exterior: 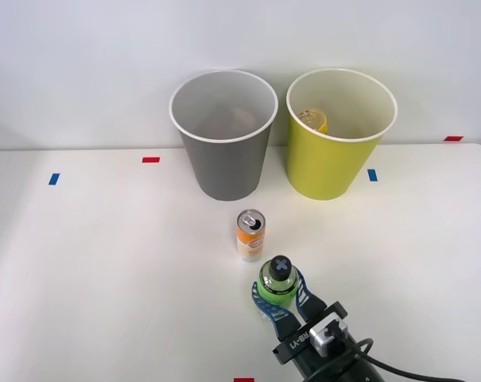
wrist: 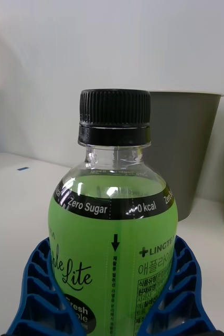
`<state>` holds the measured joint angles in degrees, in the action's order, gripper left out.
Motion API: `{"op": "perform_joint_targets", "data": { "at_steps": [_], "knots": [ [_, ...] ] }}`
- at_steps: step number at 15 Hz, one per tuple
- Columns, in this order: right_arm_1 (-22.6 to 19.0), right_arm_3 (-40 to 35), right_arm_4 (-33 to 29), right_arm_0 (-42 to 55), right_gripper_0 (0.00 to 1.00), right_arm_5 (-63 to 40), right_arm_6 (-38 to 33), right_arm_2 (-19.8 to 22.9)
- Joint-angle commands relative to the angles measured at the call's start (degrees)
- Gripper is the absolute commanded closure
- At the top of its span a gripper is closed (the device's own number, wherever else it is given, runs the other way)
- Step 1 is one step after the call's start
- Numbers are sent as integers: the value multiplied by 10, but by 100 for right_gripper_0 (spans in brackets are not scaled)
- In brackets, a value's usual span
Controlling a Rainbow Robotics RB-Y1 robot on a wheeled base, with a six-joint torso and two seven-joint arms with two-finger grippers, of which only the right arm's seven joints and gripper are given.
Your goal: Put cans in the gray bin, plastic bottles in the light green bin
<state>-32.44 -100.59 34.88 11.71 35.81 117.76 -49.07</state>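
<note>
Green bottle stands upright near the table's front edge, about midway along it, with the right gripper clasped around its body, one blue finger on each side. Just behind it stands the orange can, upright and close by, not touching. Farther back, near the table's far edge, the gray bin and the light green bin stand side by side with a narrow gap; a yellow-labelled bottle lies inside the green one. Bare tabletop spreads wide to both sides.
</note>
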Motion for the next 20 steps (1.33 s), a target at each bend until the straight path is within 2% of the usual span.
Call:
{"op": "perform_joint_targets", "data": {
  "at_steps": [1,5,7,11,15,20],
  "knots": [
    [-35,-153,0,89,100,-141,-3,72],
    [-53,-258,7,150,100,-214,-10,122],
    [-55,-323,14,189,100,-260,-18,159],
    [-64,-407,65,220,100,-285,-28,209],
    [-55,-421,76,172,100,-316,-38,303],
    [4,-421,124,73,100,-416,-74,362]
  ]
}}
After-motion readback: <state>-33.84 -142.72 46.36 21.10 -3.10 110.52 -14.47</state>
